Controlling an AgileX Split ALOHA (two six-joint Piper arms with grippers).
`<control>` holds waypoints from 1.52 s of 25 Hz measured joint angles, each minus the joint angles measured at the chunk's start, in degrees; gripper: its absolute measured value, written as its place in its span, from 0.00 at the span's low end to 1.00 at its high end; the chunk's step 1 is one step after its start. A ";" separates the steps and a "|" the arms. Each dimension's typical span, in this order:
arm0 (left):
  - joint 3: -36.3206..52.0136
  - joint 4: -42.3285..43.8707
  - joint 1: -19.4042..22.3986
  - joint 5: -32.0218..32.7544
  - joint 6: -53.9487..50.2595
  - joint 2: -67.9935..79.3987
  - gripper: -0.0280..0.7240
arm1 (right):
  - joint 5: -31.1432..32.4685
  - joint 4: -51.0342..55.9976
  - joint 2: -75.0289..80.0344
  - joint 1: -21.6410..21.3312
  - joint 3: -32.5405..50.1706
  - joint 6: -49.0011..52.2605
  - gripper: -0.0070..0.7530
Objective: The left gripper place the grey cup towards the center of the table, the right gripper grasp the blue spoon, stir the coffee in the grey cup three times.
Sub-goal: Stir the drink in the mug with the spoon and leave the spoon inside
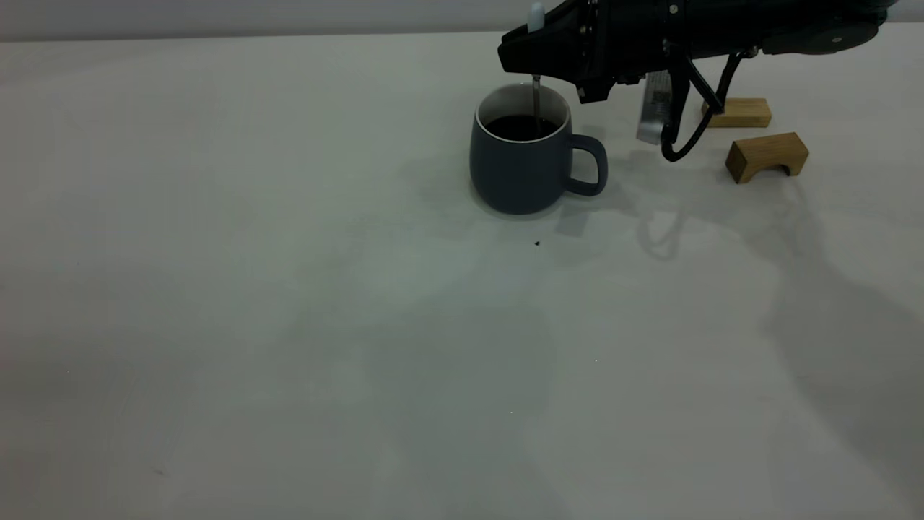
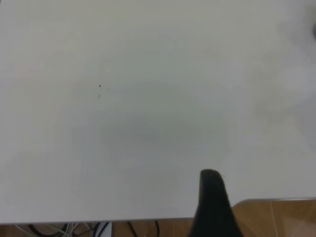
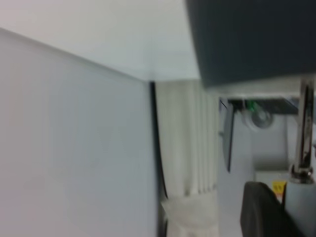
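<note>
Blue spoon [image 1: 536, 87], held by right gripper [image 1: 535, 58], dips into coffee [image 1: 521, 128].

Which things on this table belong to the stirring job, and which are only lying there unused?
Part of the job:
- squat dark grey cup with loop handle, holding black-brown coffee
- slim spoon with pale blue handle, standing in the coffee
- black right gripper, shut on the spoon above the cup

Just lying about:
- two tan wooden blocks, beside the cup on the off-white table
</note>
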 joint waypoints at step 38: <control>0.00 0.00 0.00 0.00 0.00 0.00 0.82 | 9.24 -3.15 0.03 -1.97 -1.07 -9.53 0.12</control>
